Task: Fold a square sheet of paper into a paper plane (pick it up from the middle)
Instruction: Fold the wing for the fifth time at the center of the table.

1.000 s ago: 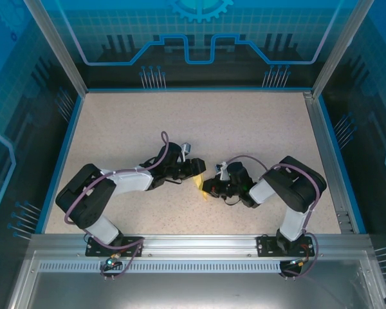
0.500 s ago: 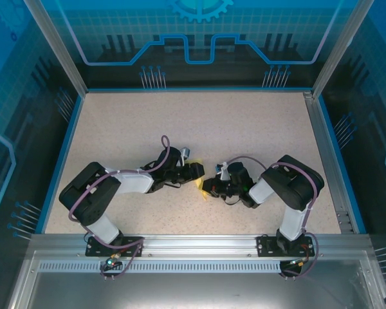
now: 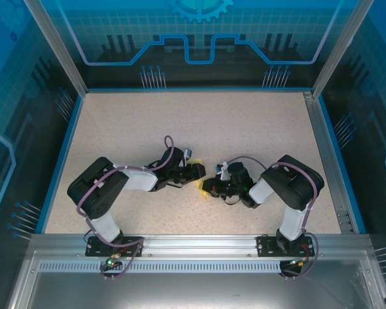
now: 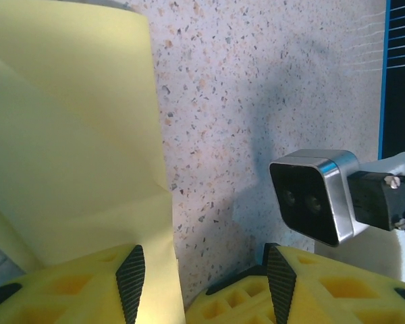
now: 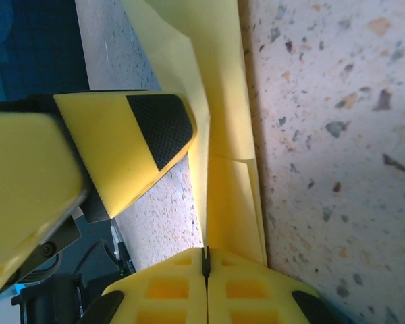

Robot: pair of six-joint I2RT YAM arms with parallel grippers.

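Creased yellow paper [image 5: 219, 67], apparently half-folded

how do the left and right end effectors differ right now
The left end effector stands open, with table showing between its jaws; the right end effector is shut. The right end effector pinches the yellow paper; the left end effector grips nothing, and the paper lies only beside one finger. Both have yellow fingers with black pads.

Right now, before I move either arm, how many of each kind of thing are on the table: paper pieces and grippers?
Folded yellow paper: 1
Grippers: 2, left gripper and right gripper
Total: 3
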